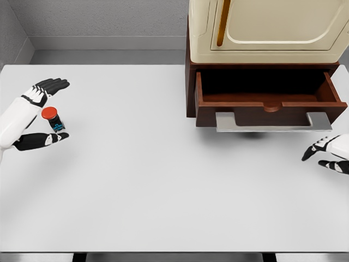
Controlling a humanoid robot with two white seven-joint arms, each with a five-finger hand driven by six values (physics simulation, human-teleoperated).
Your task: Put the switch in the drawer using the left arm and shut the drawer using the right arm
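At the left of the frame, the red-capped switch (52,118) sits between the spread fingers of the left hand (38,115), not yet gripped. It looks small, rigid and light; pinch its dark body below the cap. The right hand (330,154) rests relaxed at right, below the open drawer (270,103).

Looks like bare simulated test room, not real home or shop. Flat render shading everywhere, zero clutter. Big plain white table (163,164) filling most of view, grey textured walls (103,16) behind with pale floor strip. Only furniture: dark wooden cabinet (191,82) with pulled-out drawer (270,106), metal handle (272,121), cream appliance-like box (267,30) sitting on top.
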